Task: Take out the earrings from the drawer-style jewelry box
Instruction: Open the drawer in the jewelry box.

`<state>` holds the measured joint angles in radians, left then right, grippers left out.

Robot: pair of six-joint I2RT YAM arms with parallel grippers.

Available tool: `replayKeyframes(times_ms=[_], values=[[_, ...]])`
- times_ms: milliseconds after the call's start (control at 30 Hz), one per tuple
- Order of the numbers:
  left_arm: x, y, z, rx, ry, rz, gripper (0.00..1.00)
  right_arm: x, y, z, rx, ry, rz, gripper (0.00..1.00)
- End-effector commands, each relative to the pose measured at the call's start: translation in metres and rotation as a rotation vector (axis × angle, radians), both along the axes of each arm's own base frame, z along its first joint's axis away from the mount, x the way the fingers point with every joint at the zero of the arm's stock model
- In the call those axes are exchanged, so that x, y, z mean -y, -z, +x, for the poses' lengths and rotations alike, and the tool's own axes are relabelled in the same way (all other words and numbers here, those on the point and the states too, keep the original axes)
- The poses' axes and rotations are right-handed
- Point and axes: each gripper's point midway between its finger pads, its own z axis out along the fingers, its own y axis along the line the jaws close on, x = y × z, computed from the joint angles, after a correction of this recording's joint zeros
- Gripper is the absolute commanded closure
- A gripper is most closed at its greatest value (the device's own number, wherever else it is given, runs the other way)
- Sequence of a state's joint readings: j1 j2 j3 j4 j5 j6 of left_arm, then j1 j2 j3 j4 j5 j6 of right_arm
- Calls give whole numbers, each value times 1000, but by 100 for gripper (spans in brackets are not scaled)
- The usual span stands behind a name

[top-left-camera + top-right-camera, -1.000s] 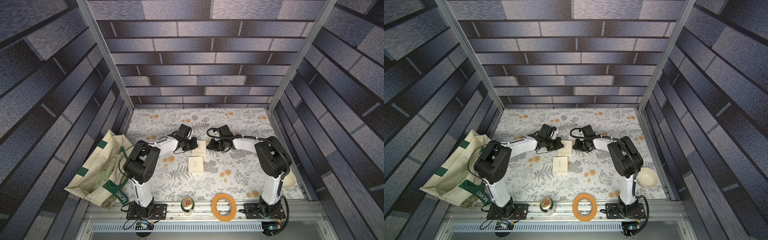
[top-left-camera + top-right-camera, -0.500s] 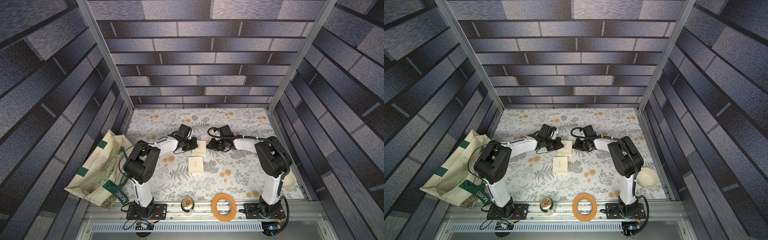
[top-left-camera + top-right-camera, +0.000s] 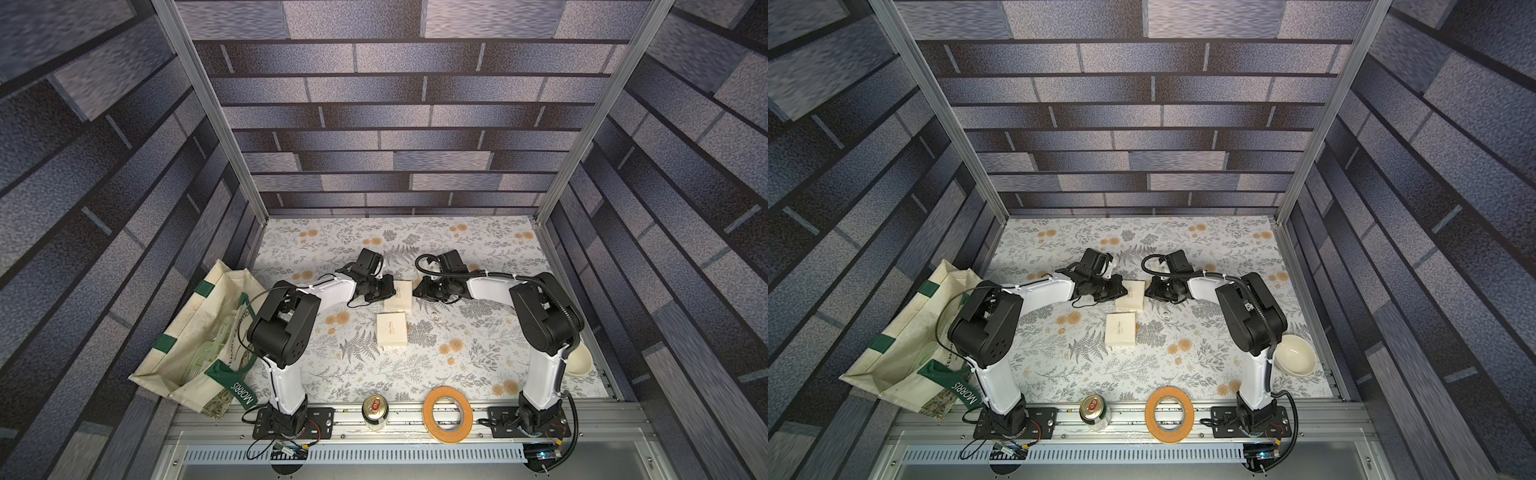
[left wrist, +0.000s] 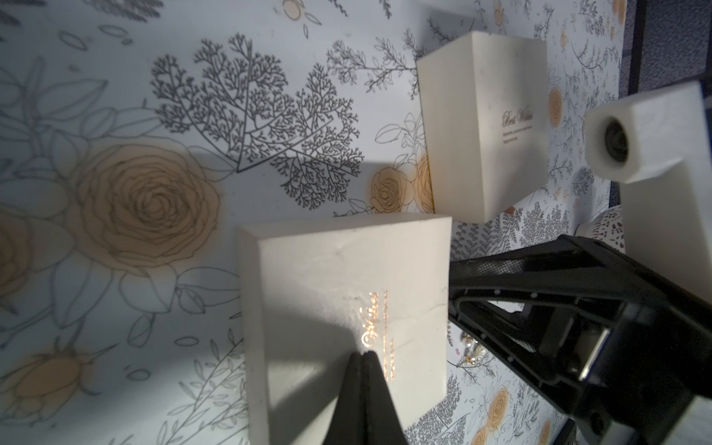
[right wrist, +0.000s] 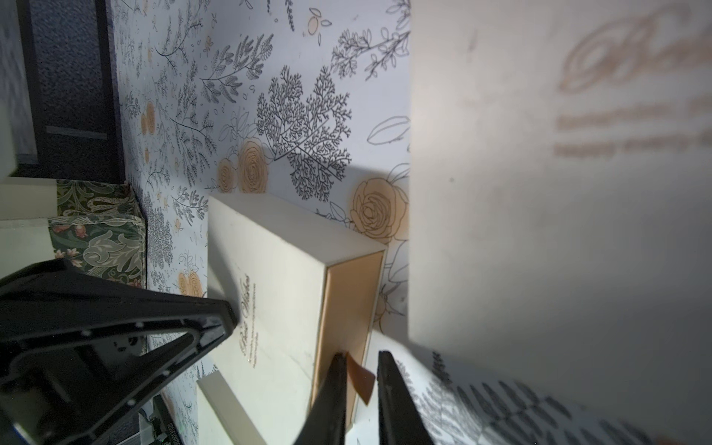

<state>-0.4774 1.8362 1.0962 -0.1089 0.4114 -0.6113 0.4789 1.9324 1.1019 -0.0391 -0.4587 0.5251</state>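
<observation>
While the black left gripper [image 4: 364, 356], jaws pressed together, rests its tips on top of the cream cardboard drawer-style jewelry box [image 4: 346, 293], the black right gripper [image 5: 360, 371] stands at that box's tan drawer end [image 5: 348, 300]. Its jaws are narrowly parted astride the small tan pull tab [image 5: 361, 375]; whether they truly pinch it, I cannot tell. Opening the drawer looks to be the step in hand. 2 tiny gold earrings [image 4: 472, 352] lie on the floral cloth [image 4: 115, 96] just beside the box, on the right gripper's side; the drawer's contents are hidden. Next, the pinch needs firming. Then a straight pull away from the box, with the left gripper pinning it.
</observation>
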Motion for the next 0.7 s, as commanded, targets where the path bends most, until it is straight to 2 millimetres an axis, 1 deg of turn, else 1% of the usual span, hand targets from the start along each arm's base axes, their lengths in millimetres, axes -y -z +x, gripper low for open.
replayKeyframes(times_ms=[0, 467, 667], values=[[-18, 26, -13, -67, -31, 82, 100, 0, 4, -2, -13, 2, 15, 83], [-18, 26, -14, -66, -31, 81, 100, 1, 4, -3, -19, 6, 21, 87], [-18, 27, -14, -68, -33, 83, 100, 1, 4, -3, -17, 5, 22, 91]])
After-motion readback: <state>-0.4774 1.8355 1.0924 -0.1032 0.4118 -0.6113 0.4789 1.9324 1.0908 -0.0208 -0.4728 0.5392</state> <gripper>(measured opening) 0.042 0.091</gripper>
